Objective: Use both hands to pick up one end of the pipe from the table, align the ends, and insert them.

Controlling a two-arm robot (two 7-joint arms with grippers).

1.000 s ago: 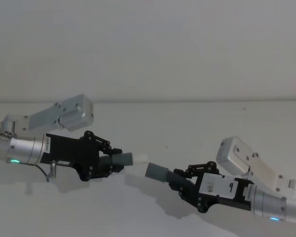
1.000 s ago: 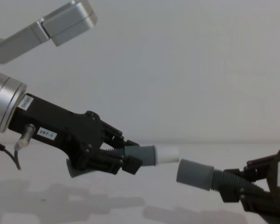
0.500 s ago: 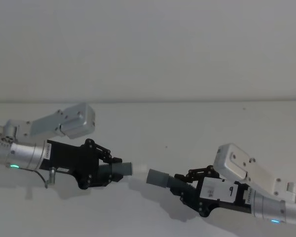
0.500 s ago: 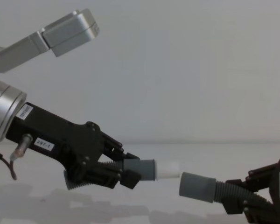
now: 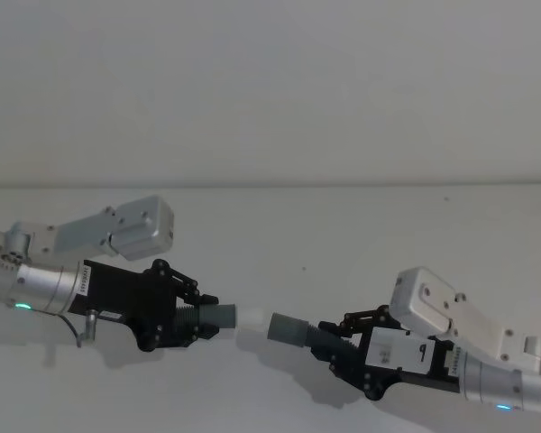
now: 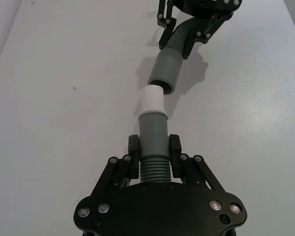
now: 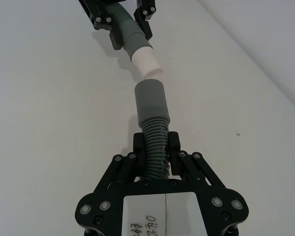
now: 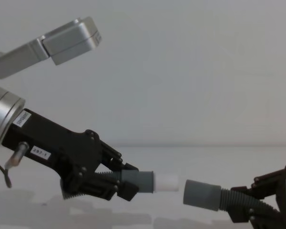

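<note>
Above the white table (image 5: 343,234), the left gripper (image 5: 197,321) stays clamped on its ribbed hose (image 6: 154,169) and the right gripper (image 5: 339,341) on the other hose (image 7: 155,147). Both have sunk lower, and the white tube tip (image 5: 250,317) is now just short of the hollow cuff (image 5: 288,328).

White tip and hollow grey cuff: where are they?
white tip (image 6: 152,100), left wrist view, middle of its side.
hollow grey cuff (image 6: 166,72), left wrist view, middle of its outer wall.
</note>
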